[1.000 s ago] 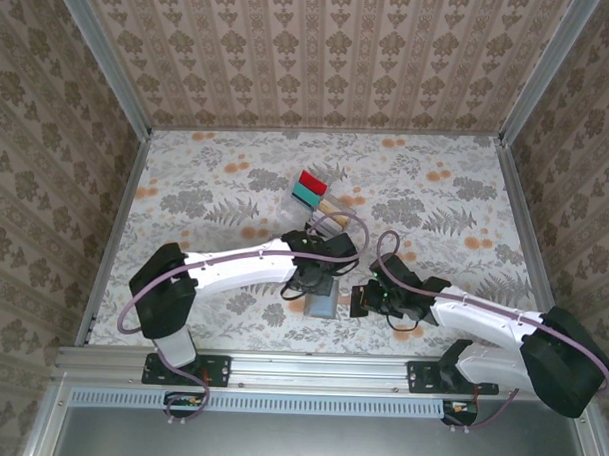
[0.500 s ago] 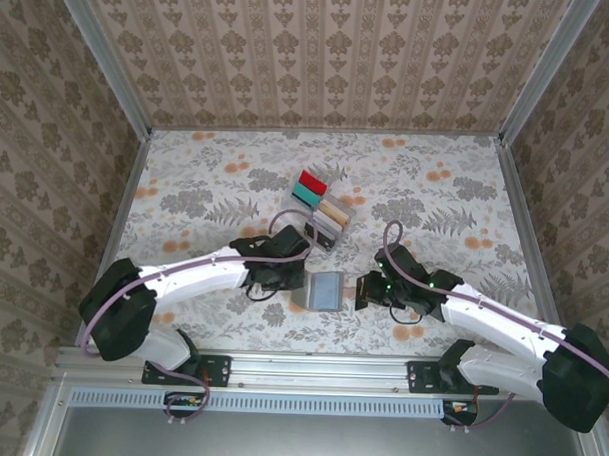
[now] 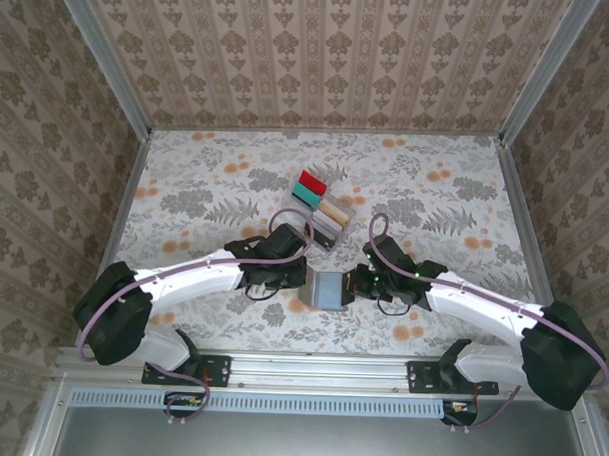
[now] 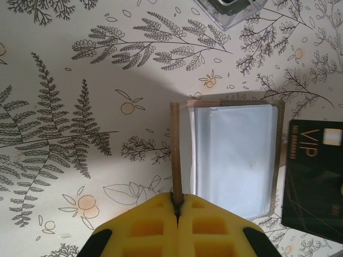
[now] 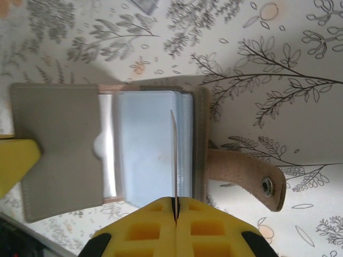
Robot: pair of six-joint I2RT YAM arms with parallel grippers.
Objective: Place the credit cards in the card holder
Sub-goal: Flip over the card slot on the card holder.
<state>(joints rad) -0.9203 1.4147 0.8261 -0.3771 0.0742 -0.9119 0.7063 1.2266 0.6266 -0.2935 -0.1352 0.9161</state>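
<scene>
The card holder [image 3: 328, 289] lies open on the table between my two grippers. In the left wrist view my left gripper [image 4: 176, 199] is shut on its brown cover flap [image 4: 175, 144], which stands on edge beside the clear sleeves [image 4: 236, 160]. My right gripper [image 5: 174, 201] is shut on a dark credit card [image 5: 173, 155], seen edge-on over the holder's clear sleeves [image 5: 142, 150]. That same card [image 4: 316, 176] shows gold lettering. More credit cards, red [image 3: 311, 178], teal [image 3: 306, 193] and tan [image 3: 332, 211], stand in a rack behind.
The clear slotted rack [image 3: 323, 217] sits just behind the holder, close to my left wrist. The holder's tan strap with a snap [image 5: 247, 175] sticks out to the right. Patterned walls enclose the table, with open floral surface at the back and sides.
My left gripper has closed on the holder's flap and the left arm has swung left. The right gripper has carried the dark card leftward, over the opened holder.
</scene>
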